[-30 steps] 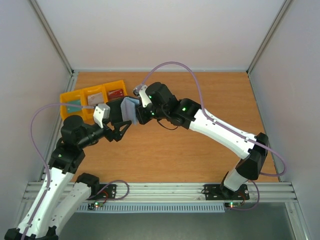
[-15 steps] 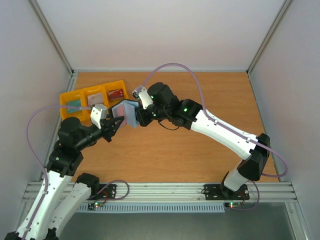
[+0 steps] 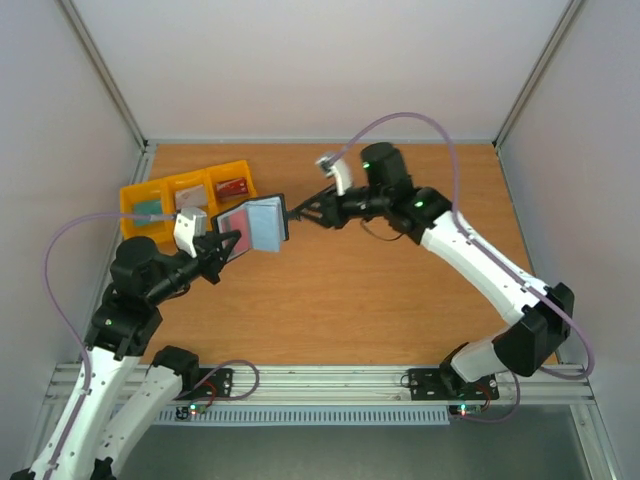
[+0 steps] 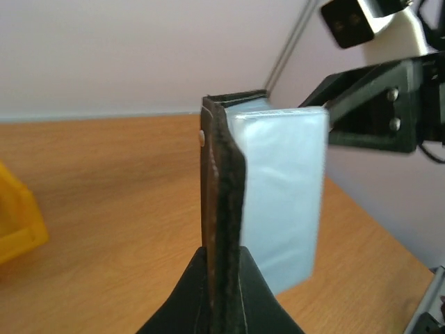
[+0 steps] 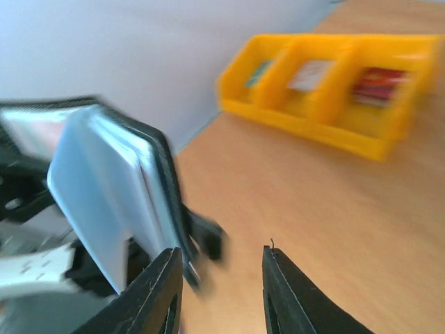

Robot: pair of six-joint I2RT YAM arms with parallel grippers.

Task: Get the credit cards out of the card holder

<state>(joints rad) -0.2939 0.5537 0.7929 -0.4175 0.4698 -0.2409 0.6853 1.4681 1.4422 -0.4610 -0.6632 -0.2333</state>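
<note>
The card holder hangs open above the table, black outside with a grey-blue pocket leaf. My left gripper is shut on its left half, and in the left wrist view the black edge stands pinched between my fingers. A reddish credit card shows in that left half. Other cards are visible in the yellow bin. My right gripper is open just right of the holder, holding nothing. In the right wrist view the holder and its strap tab sit just left of the open right gripper.
A yellow three-compartment bin with cards inside stands at the back left, also seen as the yellow bin in the right wrist view. Grey walls enclose the wooden table on three sides.
My left gripper closed on the card holder. My right gripper let go of it, opened and drew back to the right. The holder now hangs spread open from the left gripper.
</note>
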